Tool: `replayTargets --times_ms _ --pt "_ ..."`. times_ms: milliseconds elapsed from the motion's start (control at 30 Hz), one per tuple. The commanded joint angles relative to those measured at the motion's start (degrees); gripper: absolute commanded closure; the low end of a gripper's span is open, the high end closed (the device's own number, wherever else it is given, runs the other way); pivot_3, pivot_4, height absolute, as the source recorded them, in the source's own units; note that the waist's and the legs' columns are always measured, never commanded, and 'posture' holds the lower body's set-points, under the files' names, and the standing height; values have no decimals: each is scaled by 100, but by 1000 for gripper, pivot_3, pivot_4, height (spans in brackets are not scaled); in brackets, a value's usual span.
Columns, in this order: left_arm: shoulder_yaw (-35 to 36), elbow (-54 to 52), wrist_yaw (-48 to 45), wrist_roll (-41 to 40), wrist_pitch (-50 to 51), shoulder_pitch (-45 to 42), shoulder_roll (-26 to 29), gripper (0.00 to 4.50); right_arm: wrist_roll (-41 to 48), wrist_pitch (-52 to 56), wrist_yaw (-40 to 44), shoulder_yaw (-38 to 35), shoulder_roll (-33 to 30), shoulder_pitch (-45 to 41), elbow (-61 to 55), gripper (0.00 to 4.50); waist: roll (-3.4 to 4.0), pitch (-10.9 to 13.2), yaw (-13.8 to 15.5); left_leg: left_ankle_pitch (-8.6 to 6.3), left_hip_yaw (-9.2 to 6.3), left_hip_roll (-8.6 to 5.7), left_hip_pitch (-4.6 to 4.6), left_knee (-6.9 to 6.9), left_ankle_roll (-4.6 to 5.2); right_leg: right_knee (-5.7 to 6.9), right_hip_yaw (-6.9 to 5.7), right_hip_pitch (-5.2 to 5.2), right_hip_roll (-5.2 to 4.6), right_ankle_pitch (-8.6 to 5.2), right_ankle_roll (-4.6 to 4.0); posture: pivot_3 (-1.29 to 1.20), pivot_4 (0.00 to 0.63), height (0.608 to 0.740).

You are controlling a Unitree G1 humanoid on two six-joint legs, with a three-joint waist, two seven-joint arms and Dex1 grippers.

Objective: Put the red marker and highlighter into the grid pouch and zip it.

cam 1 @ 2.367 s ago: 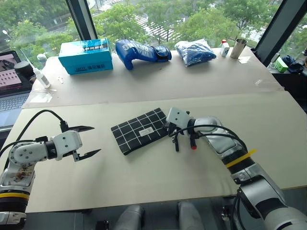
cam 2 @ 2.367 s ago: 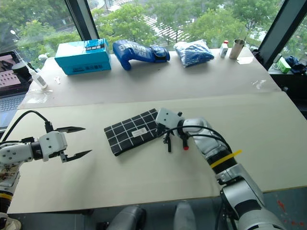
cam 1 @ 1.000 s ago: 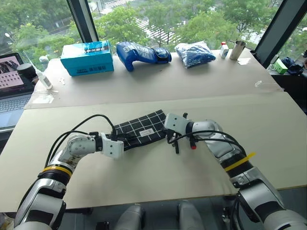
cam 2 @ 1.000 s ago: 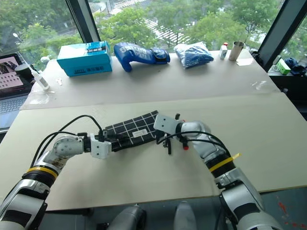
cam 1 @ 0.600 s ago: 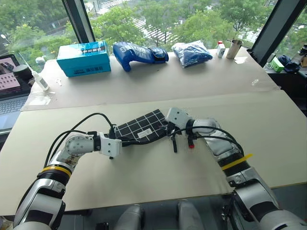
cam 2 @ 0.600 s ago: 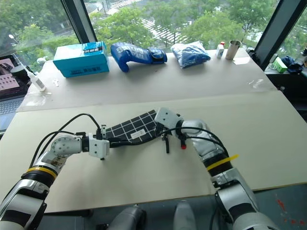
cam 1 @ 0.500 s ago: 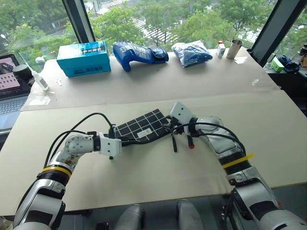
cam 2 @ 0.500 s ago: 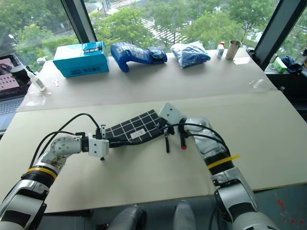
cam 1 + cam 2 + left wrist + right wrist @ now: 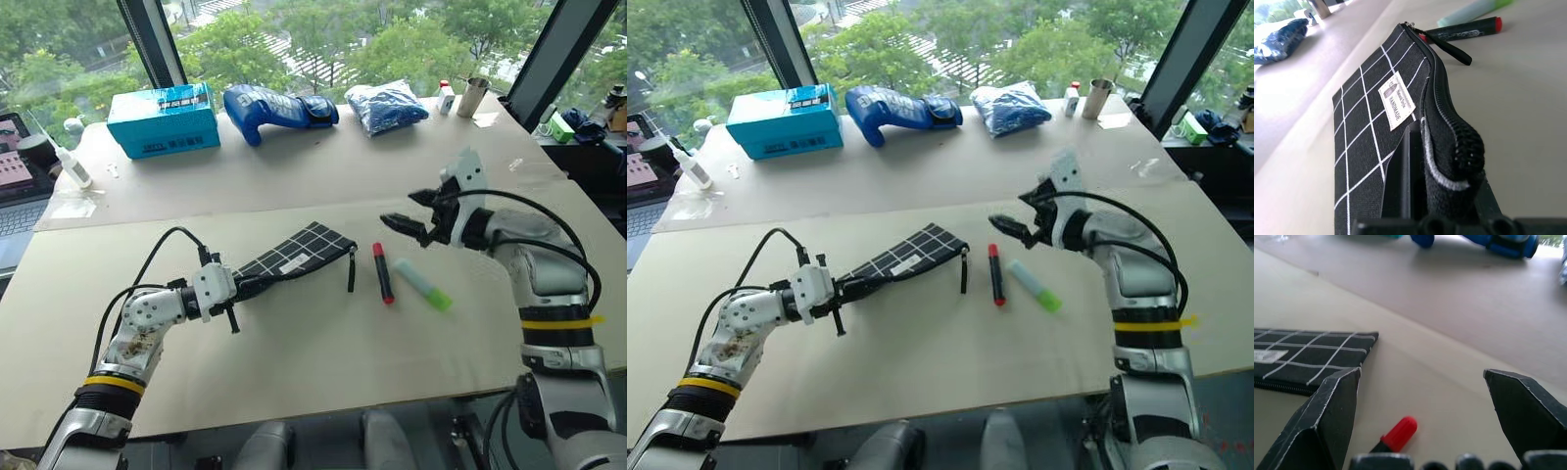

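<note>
The grid pouch (image 9: 294, 257) lies at the table's centre, black with white lines and a white label (image 9: 1396, 100). My left gripper (image 9: 240, 286) is shut on its left end, which is tipped up a little. The zipper strap (image 9: 351, 274) hangs off the pouch's right end. Just right of it lies the red marker (image 9: 380, 271), red cap toward the far side. The mint and green highlighter (image 9: 423, 285) rests right of the marker. My right gripper (image 9: 411, 211) hovers open above and beyond both pens, holding nothing; its fingers (image 9: 1327, 421) frame the marker's cap (image 9: 1399, 433).
Along the far side of the table are a teal box (image 9: 162, 117), a blue glove (image 9: 279, 103), a blue bag (image 9: 392, 106), a small bottle (image 9: 446, 96) and a metal cup (image 9: 474, 96). A laptop (image 9: 12, 171) and a white bottle (image 9: 73, 166) are far left.
My right gripper has let go at the pouch's zipper end, opened, and moved up and to the right. That uncovered the marker and highlighter. My left gripper stays shut on the pouch's left end.
</note>
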Motion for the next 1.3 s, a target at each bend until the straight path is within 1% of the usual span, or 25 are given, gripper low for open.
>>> replayTargets --times_ms 33,167,267,567,867,967,1067,1100,1133,1233,1267,1300 --pt "279 -269 113 -88 225 41 0 4500 159 272 -30 199 64 131 -719 60 0 0 2 0 1 0 0 0 0 -1 0 0 0 0 0 0 150 740" --pt "365 -364 170 -41 331 63 -72 4500 251 545 -142 466 263 366 -1211 60 -1 0 33 1 2 -1 0 3 -2 -7 2 1 -2 0 0 0 150 740" --pt "435 -400 222 -32 372 66 -105 4500 280 649 -287 504 355 409 -1274 60 -1 0 46 1 2 -2 0 5 -4 -8 1 3 -3 0 -1 0 150 740" --pt "532 -537 272 -104 513 24 -293 4500 -24 377 -598 839 675 21 -518 60 -1 0 58 3 2 -4 1 5 -6 -12 2 2 -5 1 -2 0 150 740" --pt "554 -717 281 -107 627 84 -419 4500 -230 34 -637 1075 1036 -420 304 60 -1 0 38 3 2 -4 0 5 -8 -11 2 2 -5 1 -2 0 150 740" --pt "562 -761 288 -89 659 106 -434 4500 -285 -79 -709 1051 1120 -482 455 762 -1 0 41 4 2 -4 0 5 -8 -10 2 3 -5 1 -2 0 150 740" --pt "583 -794 320 -82 676 118 -450 4500 -262 -181 -598 1069 1137 -434 389 1812 -1 0 37 4 1 -4 0 5 -9 -9 2 2 -5 2 -2 0 150 740" --pt "591 -804 327 -82 681 123 -456 4500 -246 -212 -554 1075 1136 -423 354 2048 -1 0 36 4 1 -4 0 5 -8 -9 2 2 -5 2 -2 0 150 740" --pt "597 -813 330 -80 687 127 -463 4500 -239 -236 -528 1076 1134 -418 336 2495 -1 0 35 4 1 -4 0 5 -9 -9 2 2 -5 2 -2 0 150 740" --pt "609 -829 335 -70 698 131 -479 4500 -286 -299 -528 1082 1130 -428 360 3486 -1 0 31 4 1 -4 0 5 -8 -9 2 2 -4 2 -2 0 150 740" --pt "611 -833 336 -69 700 130 -484 4500 -323 -324 -550 1089 1129 -442 391 3977 -1 0 30 4 2 -4 0 5 -8 -9 2 2 -4 2 -2 0 150 740" --pt "613 -832 340 -65 699 125 -488 4500 -349 -311 -581 1092 1135 -466 429 4171 -1 0 30 4 2 -4 0 5 -8 -8 2 2 -4 2 -2 0 150 740"
